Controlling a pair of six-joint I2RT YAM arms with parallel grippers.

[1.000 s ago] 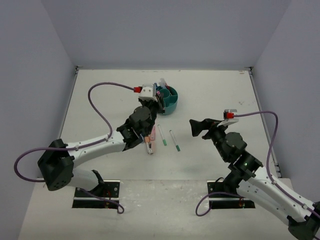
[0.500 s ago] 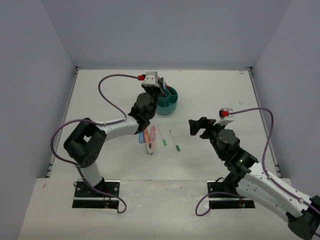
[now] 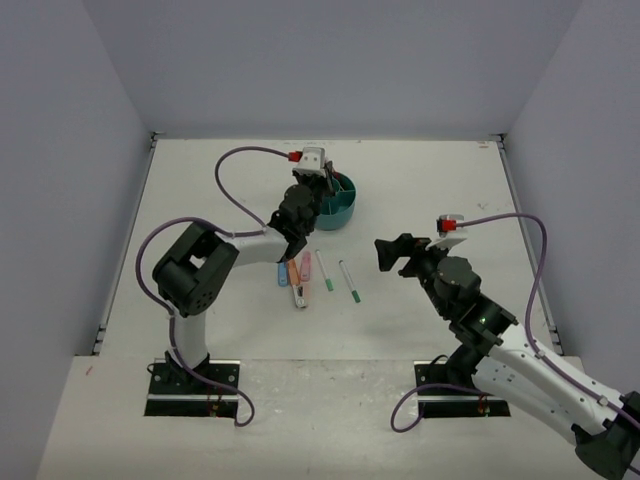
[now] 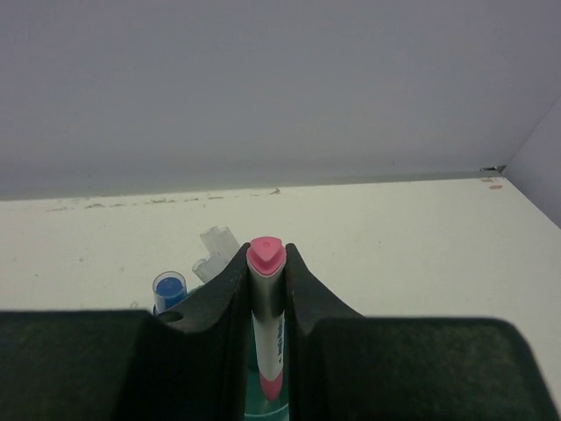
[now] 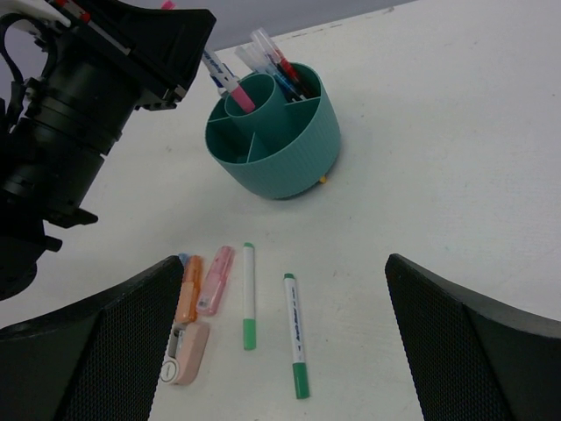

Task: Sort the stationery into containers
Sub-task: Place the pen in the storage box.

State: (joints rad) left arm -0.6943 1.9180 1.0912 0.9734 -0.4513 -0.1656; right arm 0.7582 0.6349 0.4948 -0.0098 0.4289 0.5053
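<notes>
Left tool [image 4: 266, 263] advanced over organiser [image 5: 294, 153], pink-capped pen [image 4: 266, 303] pinched between its fingers [image 4: 311, 303]

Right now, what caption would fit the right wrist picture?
Left gripper holds a pink-capped pen in the teal organiser; two green-capped pens lie nearby.

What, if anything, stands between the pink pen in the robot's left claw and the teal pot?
Nothing visible does. The left gripper holds the pen tilted, with its pink lower tip already at the mouth of the middle cup of the pot. The other pens stand in a compartment beside it, out of the way.
</notes>
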